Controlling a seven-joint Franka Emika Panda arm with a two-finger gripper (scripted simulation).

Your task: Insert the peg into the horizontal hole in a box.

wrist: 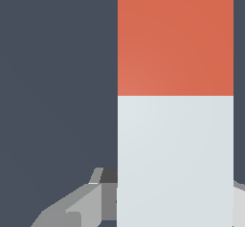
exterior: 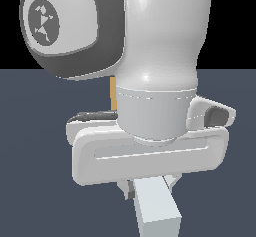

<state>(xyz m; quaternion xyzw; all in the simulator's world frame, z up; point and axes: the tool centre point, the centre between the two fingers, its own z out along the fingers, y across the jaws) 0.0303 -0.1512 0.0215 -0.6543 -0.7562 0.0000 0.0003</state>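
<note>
The peg [wrist: 175, 125] fills much of the wrist view, a pale grey-white bar with an orange-red end section [wrist: 175, 39] pointing away from the hand. My gripper [wrist: 175, 207] is shut on its white part, with grey fingers [wrist: 95, 199] showing on either side. In the exterior view the white end of the peg [exterior: 156, 206] sticks out below the hand, between the fingers of the gripper [exterior: 150, 186]. A thin tan strip [exterior: 113, 93] shows behind the arm and looks like an edge of the box. The hole is hidden.
The arm's white body [exterior: 160, 56] and hand [exterior: 150, 153] block most of the exterior view. A flat dark blue-grey floor [exterior: 35, 131] lies around them, and the same dark floor [wrist: 57, 77] sits under the peg in the wrist view.
</note>
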